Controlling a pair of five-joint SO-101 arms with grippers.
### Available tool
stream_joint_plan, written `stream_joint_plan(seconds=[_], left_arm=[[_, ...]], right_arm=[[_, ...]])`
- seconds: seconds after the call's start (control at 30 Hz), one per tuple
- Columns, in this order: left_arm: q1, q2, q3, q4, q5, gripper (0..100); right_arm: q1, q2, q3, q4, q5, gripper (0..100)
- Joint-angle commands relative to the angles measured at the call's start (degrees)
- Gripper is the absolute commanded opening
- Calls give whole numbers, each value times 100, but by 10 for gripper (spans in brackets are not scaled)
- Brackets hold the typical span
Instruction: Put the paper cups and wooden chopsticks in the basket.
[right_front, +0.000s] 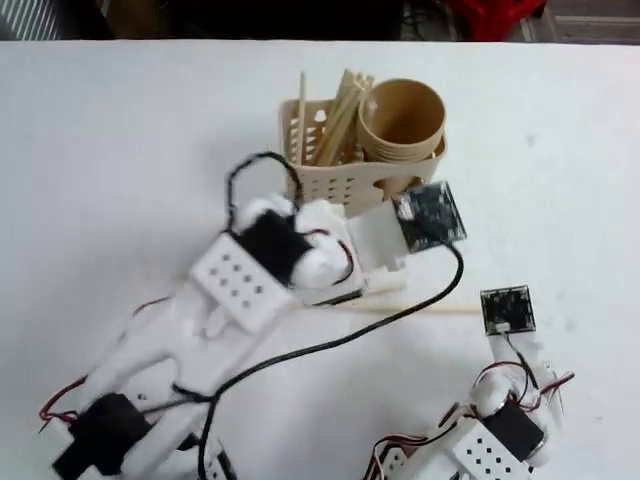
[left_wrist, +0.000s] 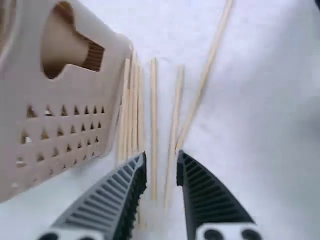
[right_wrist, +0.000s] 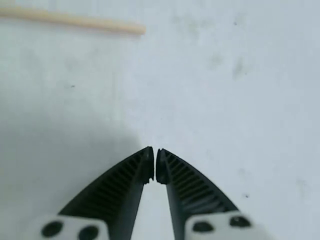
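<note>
The cream basket (right_front: 340, 180) stands at the table's middle back, holding stacked paper cups (right_front: 402, 120) and several wooden chopsticks (right_front: 335, 115). In the left wrist view several loose chopsticks (left_wrist: 154, 115) lie on the table along the basket (left_wrist: 60, 130) wall, and a cup (left_wrist: 70, 42) shows through its handle hole. My left gripper (left_wrist: 161, 160) hangs low over them, open by a narrow gap, with two sticks running into that gap. One more chopstick (right_front: 410, 306) lies farther out. My right gripper (right_wrist: 155, 165) is shut on nothing, near that stick's end (right_wrist: 75, 20).
The left arm (right_front: 240, 280) stretches from the front left to the basket, its black cable (right_front: 330, 345) looping over the table. The right arm (right_front: 500, 430) sits at the front right. White table (right_front: 120, 150) spreads to either side of the basket.
</note>
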Motion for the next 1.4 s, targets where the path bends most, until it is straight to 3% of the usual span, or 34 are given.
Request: stream_joint_plan(seconds=[0.0, 0.3, 0.7, 0.8, 0.93, 1.07, 1.37], left_arm=[[-57, 725, 677, -1187, -316, 148], [66, 3758, -1046, -1240, -624, 149], [13, 6237, -3701, 536, -589, 146], [-189, 6677, -4387, 923, -598, 92], [-365, 6888, -4993, 1459, -607, 20], [-462, 6730, -5284, 1873, -607, 23], [-567, 5367, -4835, 1943, -352, 23]], right_arm=[[84, -40, 53, 110, 158, 28], [84, -40, 62, 92, 123, 31], [-92, -40, 62, 92, 114, 32], [-101, -40, 62, 92, 114, 32], [-101, -40, 62, 92, 132, 32], [-101, -40, 62, 92, 141, 32], [-101, -40, 62, 92, 149, 32]])
